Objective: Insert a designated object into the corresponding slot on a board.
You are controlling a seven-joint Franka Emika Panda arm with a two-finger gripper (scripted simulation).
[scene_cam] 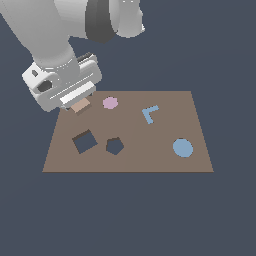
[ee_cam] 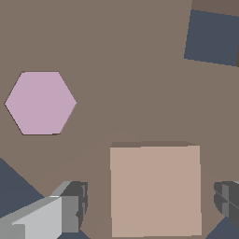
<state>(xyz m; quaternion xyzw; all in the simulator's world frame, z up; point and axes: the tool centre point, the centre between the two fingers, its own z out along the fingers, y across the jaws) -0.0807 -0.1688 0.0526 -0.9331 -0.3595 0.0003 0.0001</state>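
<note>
Exterior view: elevated, oblique, distant, covering the whole board (scene_cam: 150, 160). Wrist view: close, looking straight down. Both show the block (scene_cam: 80, 106) (ee_cam: 155, 189), pink piece (scene_cam: 110, 103) (ee_cam: 40, 102) and slot (scene_cam: 84, 141) (ee_cam: 212, 37).

Brown board (scene_cam: 165, 160) on a dark slate-blue ground. Light tan square block (ee_cam: 155, 189), pale pink hexagon (ee_cam: 40, 103), light blue L-piece (scene_cam: 149, 114), light blue disc (scene_cam: 183, 148). Dark slate square slot (scene_cam: 84, 141) and pentagon hole (scene_cam: 114, 146). White-grey gripper (scene_cam: 75, 97), dark grey fingertips (ee_cam: 77, 200).

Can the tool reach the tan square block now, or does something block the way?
Probably yes. The tool is open with a finger on each side of the tan block, and nothing lies between them.
</note>
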